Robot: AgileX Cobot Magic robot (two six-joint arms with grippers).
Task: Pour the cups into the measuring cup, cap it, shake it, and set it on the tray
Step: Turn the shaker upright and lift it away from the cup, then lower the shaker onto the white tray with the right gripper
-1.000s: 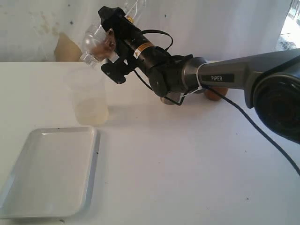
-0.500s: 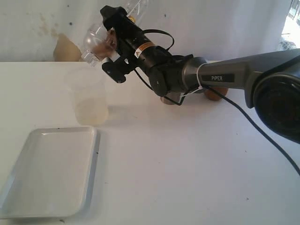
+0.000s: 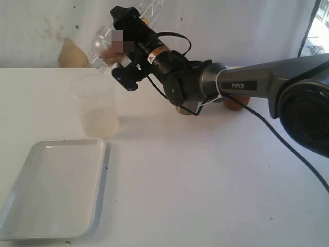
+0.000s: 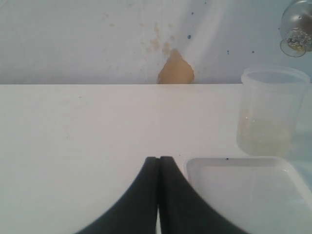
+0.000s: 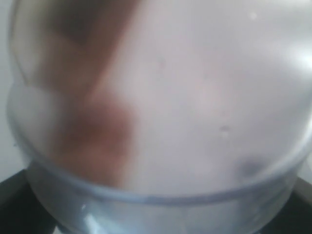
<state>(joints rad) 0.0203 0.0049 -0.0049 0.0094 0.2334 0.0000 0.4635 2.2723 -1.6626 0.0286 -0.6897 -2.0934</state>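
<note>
A white worktop [image 3: 205,180] is seen from the front, with a pale wall [image 3: 231,31] behind its far edge. The white tray [image 3: 51,190] is placed at the near left corner of the worktop, and nothing is seen lying in it. The measuring cup [image 3: 97,110], clear and uncapped, is stood upright just behind the tray's far right corner, apart from its rim. A shallow layer of pale yellowish liquid is held in its bottom.

The right arm is stretched across from the right edge. The right claw [image 3: 115,49] is raised above and slightly behind the mouth of the measuring cup. A clear jar with brown contents [image 3: 102,47] is gripped between its widely spread jaws and is tilted. In the right wrist view, the frame is filled by the blurred jar [image 5: 170,122].

The left claw [image 4: 158,161] is seen only in the left wrist view. Its two black fingers are pressed together, and nothing is held between them.

Behind the right arm, near the far edge, a brown wooden cup [image 3: 234,104] and the base of a steel tumbler [image 3: 181,109] are partly hidden. A tan patch [image 3: 72,54] is marked on the wall.
</note>
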